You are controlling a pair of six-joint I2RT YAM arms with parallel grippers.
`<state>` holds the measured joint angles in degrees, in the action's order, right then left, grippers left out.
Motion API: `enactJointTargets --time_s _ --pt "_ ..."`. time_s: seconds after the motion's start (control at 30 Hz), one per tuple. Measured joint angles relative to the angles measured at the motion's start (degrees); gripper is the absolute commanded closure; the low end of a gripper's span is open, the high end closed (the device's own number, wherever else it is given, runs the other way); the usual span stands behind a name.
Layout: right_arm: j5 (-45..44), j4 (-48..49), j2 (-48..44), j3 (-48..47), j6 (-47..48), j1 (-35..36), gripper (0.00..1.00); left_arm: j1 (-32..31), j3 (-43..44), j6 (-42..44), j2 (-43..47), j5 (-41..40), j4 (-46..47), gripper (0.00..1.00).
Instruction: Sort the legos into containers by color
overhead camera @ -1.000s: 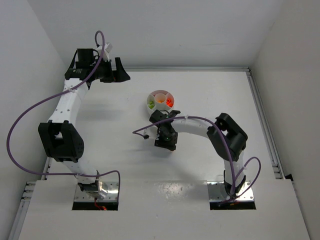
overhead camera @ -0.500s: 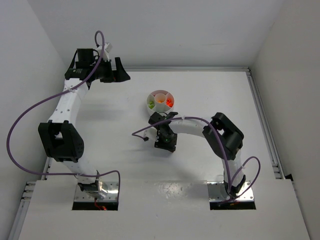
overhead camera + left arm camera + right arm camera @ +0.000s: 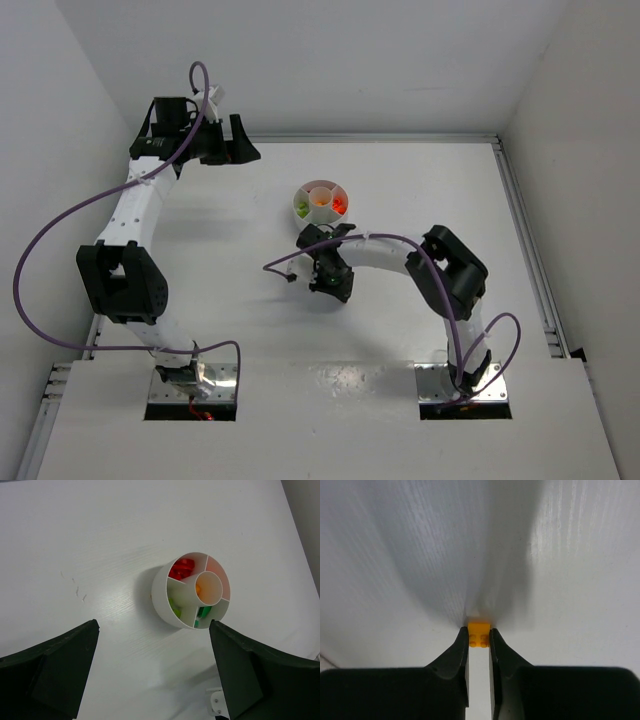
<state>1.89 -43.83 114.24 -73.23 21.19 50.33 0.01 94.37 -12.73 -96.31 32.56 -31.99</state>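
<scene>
Right gripper [image 3: 479, 639]: pinched shut on an orange brick [image 3: 479, 628]; just near of the dish [image 3: 160, 596]
Left gripper [image 3: 153, 626]: jaws spread wide, holding nothing; far left

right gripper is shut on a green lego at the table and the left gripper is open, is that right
Only the colour is wrong: the right wrist view shows the right gripper shut on an orange lego at the table. The left gripper is open.
</scene>
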Motion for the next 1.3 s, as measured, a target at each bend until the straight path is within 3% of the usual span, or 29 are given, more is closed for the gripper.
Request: enactJointTargets --time_s 0.23,0.43,0.7,0.9,1.3 --pt "3.08 -3.67 -8.72 -3.69 0.02 -1.09 1.0 0.0 -0.24 0.02 0.0 -1.33 1.57 0.01" --pt "3.87 -3.13 -14.19 -20.17 -1.2 -2.99 1.0 0.0 -2.49 -0.11 0.0 -2.58 3.34 0.01" --pt "-0.35 -1.22 0.02 -40.59 -4.66 -7.34 1.0 0.9 -4.33 -0.42 0.02 -5.22 4.31 0.01" --pt "-1.75 -2.32 6.25 -42.12 -6.23 -11.5 1.0 2.47 -5.09 0.02 0.44 -6.67 4.81 0.01" --pt "-2.03 -3.23 9.33 -46.99 -7.74 -15.8 1.0 2.71 -5.68 -0.04 0.44 -5.95 4.96 0.01"
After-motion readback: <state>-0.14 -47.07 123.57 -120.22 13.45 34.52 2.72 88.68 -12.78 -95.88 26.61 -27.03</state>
